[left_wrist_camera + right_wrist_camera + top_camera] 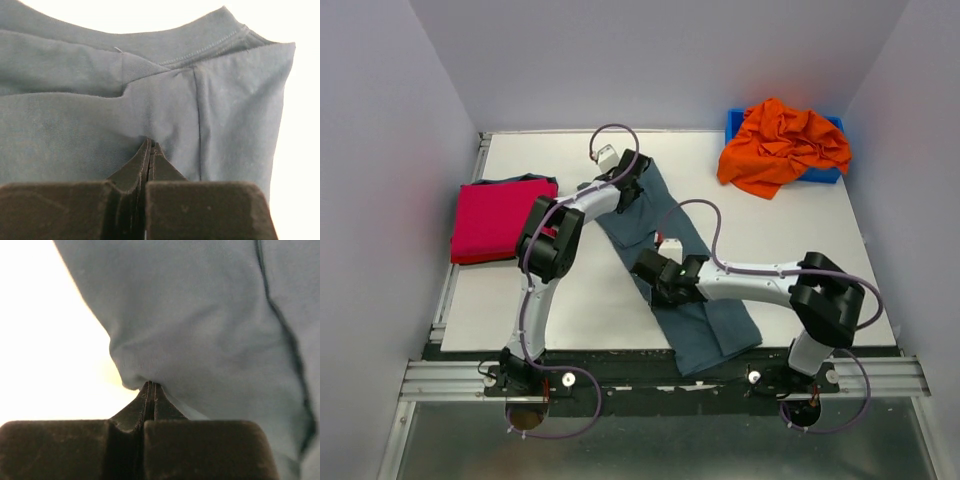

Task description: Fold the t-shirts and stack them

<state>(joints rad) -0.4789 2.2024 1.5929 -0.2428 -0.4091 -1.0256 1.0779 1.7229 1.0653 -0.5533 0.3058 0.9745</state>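
At the bottom of the overhead view a grooved aluminium rail (660, 378) carries both arm bases along the near edge of the flat white counter (590, 300), which is boxed in by plain pale grey walls (380, 150). A long slate grey-blue cotton t-shirt (715, 325) lies in a narrow diagonal band from the lower centre-right, where its end overhangs the counter's near edge, up to the upper centre. The right gripper (648, 278) sits at the band's left edge around mid-frame, and the left gripper (632, 182) at its far end. The overhead view hides both pairs of tips. The right wrist view shows black fingers (130, 412) pressed together on a pinch of the cloth's edge, the bright counter to their left. The left wrist view shows fingers (131, 172) likewise clamped on a fold below the stitched collar. Farther left, a flat folded magenta-red cotton t-shirt (495, 220) rests by the counter's left edge. In the upper right corner a crumpled bright orange cotton t-shirt (780, 145) spills over a rigid blue plastic bin (734, 122).
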